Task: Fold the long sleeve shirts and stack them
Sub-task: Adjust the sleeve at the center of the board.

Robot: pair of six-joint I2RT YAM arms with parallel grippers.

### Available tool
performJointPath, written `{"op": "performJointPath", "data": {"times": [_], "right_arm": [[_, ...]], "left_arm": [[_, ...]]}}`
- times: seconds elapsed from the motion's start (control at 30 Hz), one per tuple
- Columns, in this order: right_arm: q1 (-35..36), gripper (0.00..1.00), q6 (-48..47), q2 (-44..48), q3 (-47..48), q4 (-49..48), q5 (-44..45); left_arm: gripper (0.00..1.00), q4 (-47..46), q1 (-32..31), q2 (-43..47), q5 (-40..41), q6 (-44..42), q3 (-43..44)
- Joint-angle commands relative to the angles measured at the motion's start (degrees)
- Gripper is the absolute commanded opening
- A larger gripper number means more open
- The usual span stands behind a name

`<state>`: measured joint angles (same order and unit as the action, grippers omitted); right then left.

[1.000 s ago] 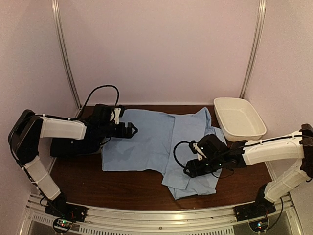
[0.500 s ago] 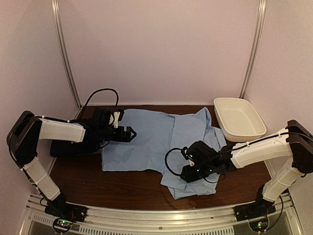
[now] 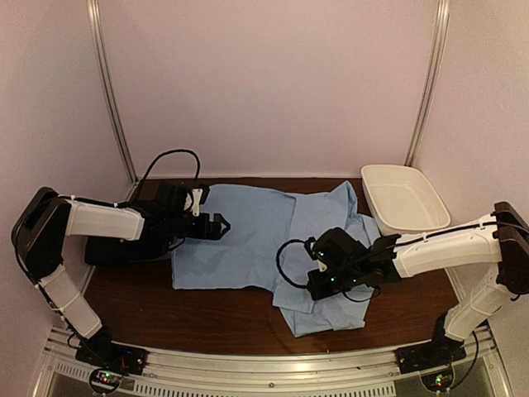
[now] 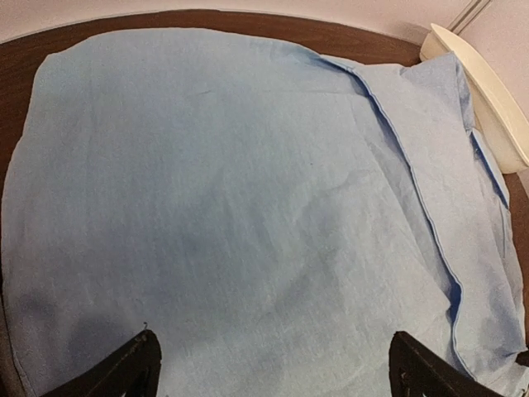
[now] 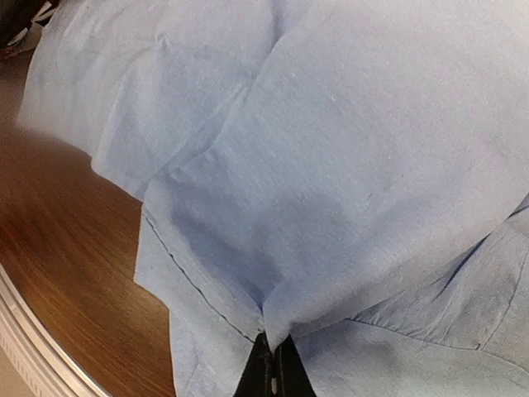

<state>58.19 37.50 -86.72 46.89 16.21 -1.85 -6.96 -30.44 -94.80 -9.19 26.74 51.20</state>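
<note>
The right claw (image 5: pixel 270 368) is pinched shut on a raised fold of the blue shirt (image 3: pixel 240 240), spread on the table (image 3: pixel 165 306) left of the white tub (image 3: pixel 405 203), while the left claw (image 3: pixel 221 225) hangs open over its far-left part, so pulling may drag the unpinned cloth into a bunch.

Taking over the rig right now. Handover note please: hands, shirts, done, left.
Left hand: open, over the left part of the blue shirt, holding nothing.
Right hand: shut on a pinch of blue shirt cloth at its near right part; the cloth rises from the pinch like a tent.
Blue shirt: spread in the middle, right side lapped over itself.
Black shirt: seemingly the dark heap under the left arm; hard to tell.
Done: at most one fold begun on the blue shirt; nothing stacked.
Left: finish folding the blue shirt, fold the black shirt, stack them.
</note>
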Motion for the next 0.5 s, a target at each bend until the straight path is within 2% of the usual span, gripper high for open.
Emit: {"op": "performJointPath", "data": {"times": [0.0,0.13,0.27,0.37,0.47], "right_arm": [[-1.99,0.0,-3.55,5.12,6.89,5.8,6.75],[-9.83,0.0,-9.72,6.72,14.88,8.47,8.45],[-20.83,0.0,-16.61,3.31,23.74,7.44,9.14],[-27.18,0.0,-20.39,-3.63,31.48,5.44,9.81],[-32.85,0.0,-21.95,-13.52,40.12,5.5,6.29]], "left_arm": [[0.98,-1.25,-0.24,2.18,1.1,-0.41,-0.61],[0.98,-0.93,-0.24,3.19,1.42,-0.73,-0.74],[0.98,-0.7,-0.24,3.8,1.6,-0.88,-0.65],[0.98,-0.11,-0.24,4.13,1.81,-1.2,-0.38],[0.98,0.3,-0.24,4.38,2.33,-1.34,-0.41]]}}
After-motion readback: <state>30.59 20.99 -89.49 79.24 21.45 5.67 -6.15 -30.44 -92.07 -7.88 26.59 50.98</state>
